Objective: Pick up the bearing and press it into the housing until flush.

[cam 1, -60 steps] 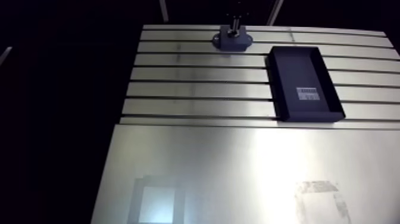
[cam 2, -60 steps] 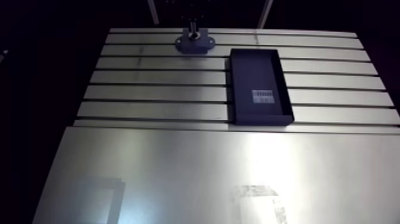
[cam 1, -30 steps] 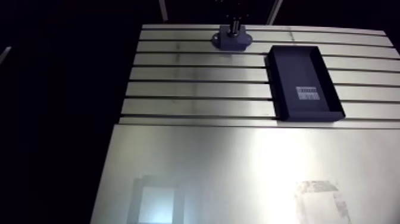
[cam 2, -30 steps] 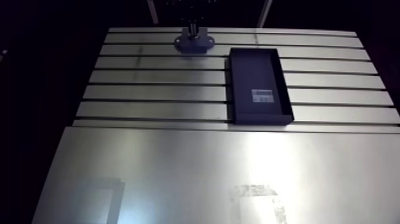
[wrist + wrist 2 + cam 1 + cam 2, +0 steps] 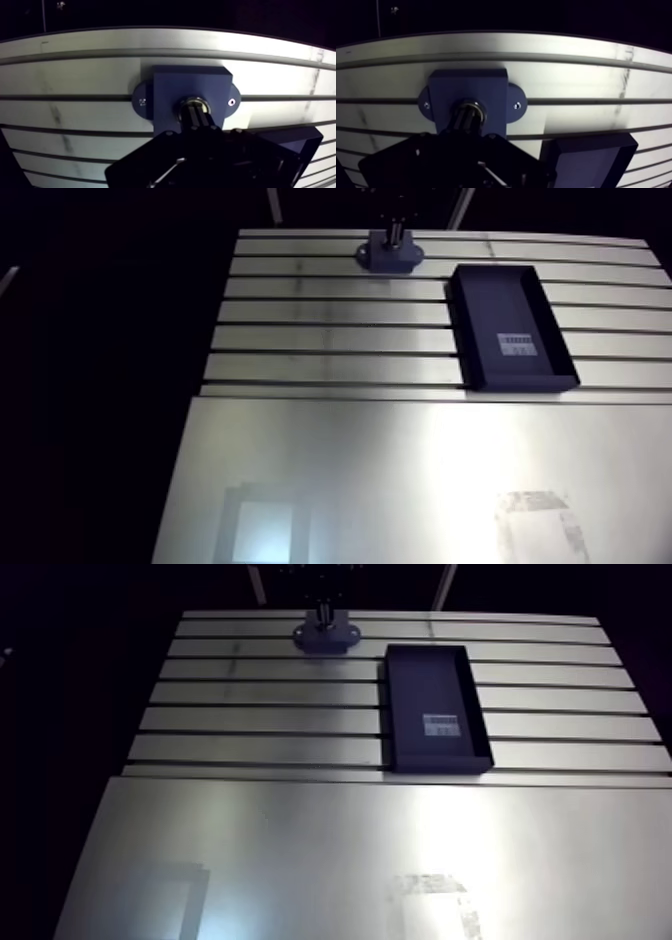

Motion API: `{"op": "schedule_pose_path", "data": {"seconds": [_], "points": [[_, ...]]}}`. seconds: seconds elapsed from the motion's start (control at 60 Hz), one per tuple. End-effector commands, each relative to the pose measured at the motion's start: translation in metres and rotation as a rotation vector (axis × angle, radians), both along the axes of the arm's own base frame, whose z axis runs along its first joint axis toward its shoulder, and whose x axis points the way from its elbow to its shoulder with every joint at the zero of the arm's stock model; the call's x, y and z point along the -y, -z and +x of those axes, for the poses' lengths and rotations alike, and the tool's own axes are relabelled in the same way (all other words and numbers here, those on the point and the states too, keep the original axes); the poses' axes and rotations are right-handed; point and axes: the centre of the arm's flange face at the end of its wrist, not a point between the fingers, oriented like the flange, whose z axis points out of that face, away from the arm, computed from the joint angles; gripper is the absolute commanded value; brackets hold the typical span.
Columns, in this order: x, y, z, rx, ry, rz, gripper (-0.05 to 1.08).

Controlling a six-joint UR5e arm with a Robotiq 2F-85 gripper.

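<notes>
Bearing (image 5: pixel 192 99) sat in the blue housing (image 5: pixel 170 85) bore directly beneath the pincer (image 5: pixel 196 112), its fingers apparently closed together, tips upon it. Best pressed straight down, evenly, until flush.

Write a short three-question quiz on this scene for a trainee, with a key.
1. True or false: the housing lies inside the tray.
2. Pick one: in the wrist view the gripper is A) over the housing, B) over the tray, C) over bare slots.
3. Fill in: the tray's floor carries a pale ____.

Key: 1 false, the two stand apart on the table; 2 A; 3 label.
</notes>
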Motion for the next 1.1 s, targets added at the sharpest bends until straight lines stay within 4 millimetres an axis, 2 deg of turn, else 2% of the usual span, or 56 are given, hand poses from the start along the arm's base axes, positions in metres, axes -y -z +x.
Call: {"op": "schedule_pose_path", "data": {"seconds": [0.017,1.1], "points": [[0.0000,0.0003,0.0001,-0.001,-0.001,0.000,1.08],[0.0020,0.0050,0.0030,0.008,-0.009,0.001,1.08]]}}
